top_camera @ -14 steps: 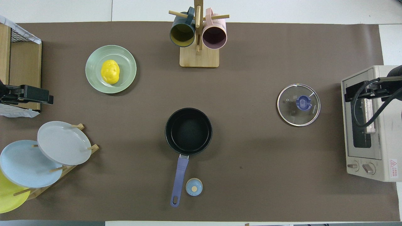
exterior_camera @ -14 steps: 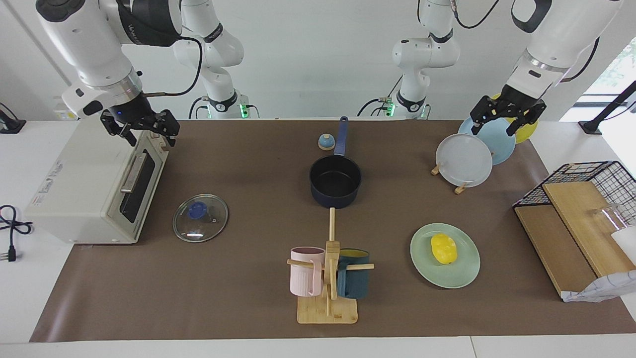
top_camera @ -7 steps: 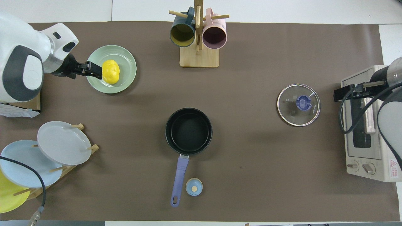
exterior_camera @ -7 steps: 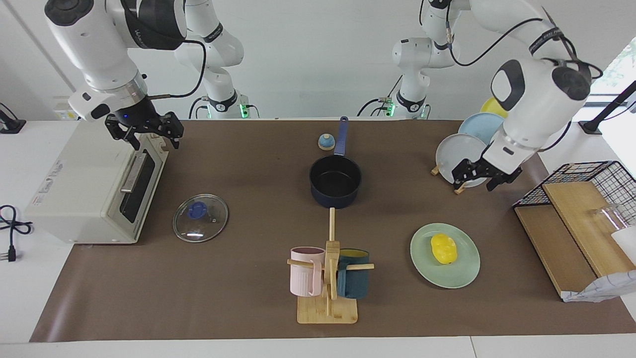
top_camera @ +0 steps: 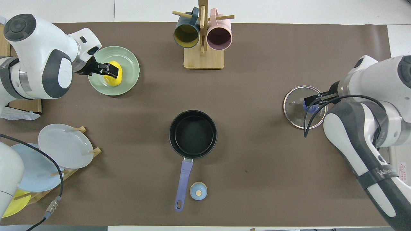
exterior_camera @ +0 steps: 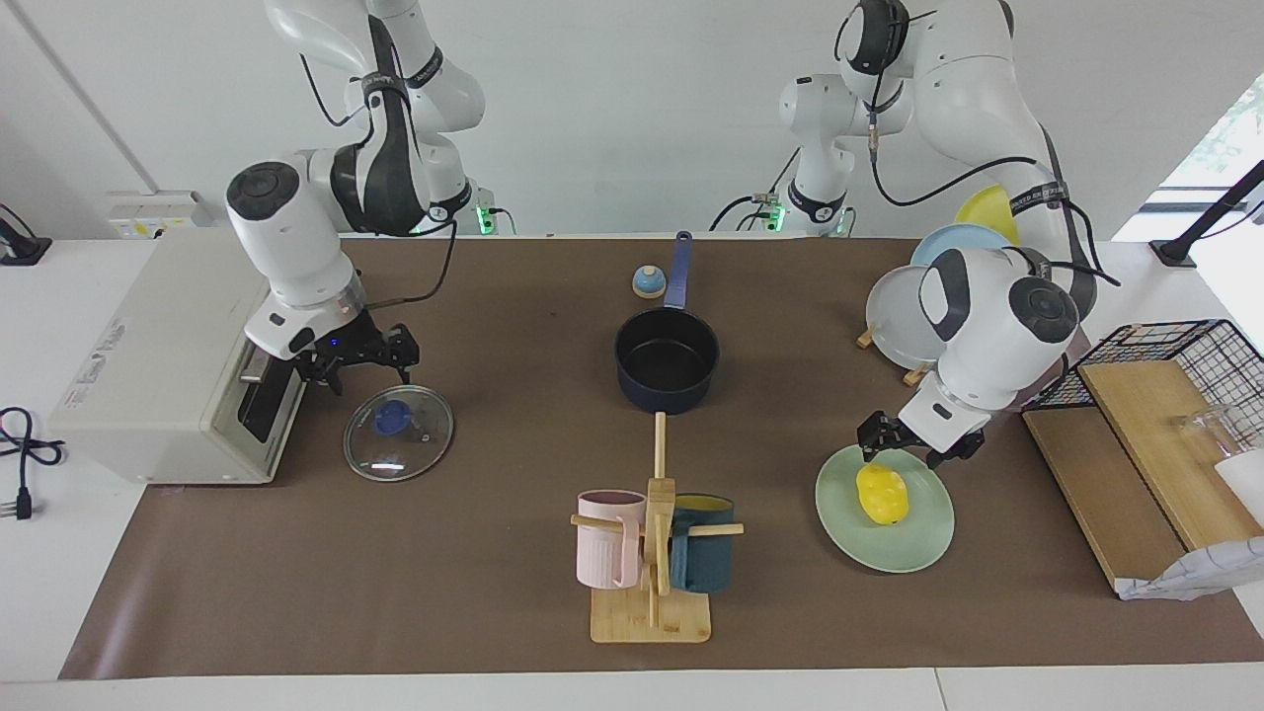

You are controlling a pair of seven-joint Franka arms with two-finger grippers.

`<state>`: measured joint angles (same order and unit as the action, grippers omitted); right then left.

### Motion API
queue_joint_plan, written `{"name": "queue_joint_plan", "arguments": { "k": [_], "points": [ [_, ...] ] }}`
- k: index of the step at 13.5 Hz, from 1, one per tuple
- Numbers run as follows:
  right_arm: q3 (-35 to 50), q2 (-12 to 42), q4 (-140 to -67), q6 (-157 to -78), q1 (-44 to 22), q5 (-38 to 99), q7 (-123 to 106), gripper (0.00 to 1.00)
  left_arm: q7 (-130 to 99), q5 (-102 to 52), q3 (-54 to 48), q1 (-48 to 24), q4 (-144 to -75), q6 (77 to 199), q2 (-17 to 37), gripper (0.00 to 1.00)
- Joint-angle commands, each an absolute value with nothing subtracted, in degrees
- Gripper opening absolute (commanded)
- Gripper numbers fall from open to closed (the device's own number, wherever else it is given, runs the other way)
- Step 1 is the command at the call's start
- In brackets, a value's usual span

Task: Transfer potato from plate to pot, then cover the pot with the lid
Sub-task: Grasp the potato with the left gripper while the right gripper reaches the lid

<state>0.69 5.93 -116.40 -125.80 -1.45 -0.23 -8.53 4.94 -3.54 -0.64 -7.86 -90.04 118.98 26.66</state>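
The yellow potato (exterior_camera: pixel 882 495) (top_camera: pixel 113 81) lies on the mint-green plate (exterior_camera: pixel 894 555) (top_camera: pixel 129 81) toward the left arm's end of the table. My left gripper (exterior_camera: pixel 915 448) (top_camera: pixel 110 70) hangs open low over the potato, nothing between its fingers. The dark navy pot (exterior_camera: pixel 667 361) (top_camera: pixel 192 133) stands empty mid-table, its blue handle pointing toward the robots. The glass lid (exterior_camera: pixel 398 434) (top_camera: pixel 294 110) with a blue knob lies flat toward the right arm's end. My right gripper (exterior_camera: pixel 367 371) (top_camera: pixel 310 102) is open just above the lid.
A wooden mug tree (exterior_camera: pixel 652 592) with a pink and a teal mug stands farther from the robots than the pot. A small bell (exterior_camera: pixel 647 281) sits beside the pot handle. A toaster oven (exterior_camera: pixel 168 365), a plate rack (exterior_camera: pixel 923 316) and a wire basket (exterior_camera: pixel 1175 355) line the table's ends.
Both arms have swung in and come down: the left gripper from the plate rack to over the potato, the right gripper from the toaster oven to over the lid. Both stay open.
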Motion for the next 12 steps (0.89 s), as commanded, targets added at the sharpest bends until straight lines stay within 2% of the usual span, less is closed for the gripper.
{"name": "queue_joint_plan", "arguments": {
  "k": [1, 6, 12],
  "points": [
    [0.88, 5.54, -119.79, -130.86, -3.51, 1.05, -9.67, 1.0, 5.8, -2.29, -0.09, -8.44, -88.86, 121.11, 28.3, 1.0],
    [0.88, 9.57, -119.79, -133.85, -2.29, 0.97, -12.29, 1.0, 5.89, -2.29, -0.09, -9.58, -88.95, 125.24, 30.93, 1.0],
    [0.88, 11.25, -119.79, -134.82, -0.61, 0.97, -18.11, 1.0, 5.8, -1.32, -0.09, -9.4, -88.86, 127.87, 31.9, 1.0]
  ]
}}
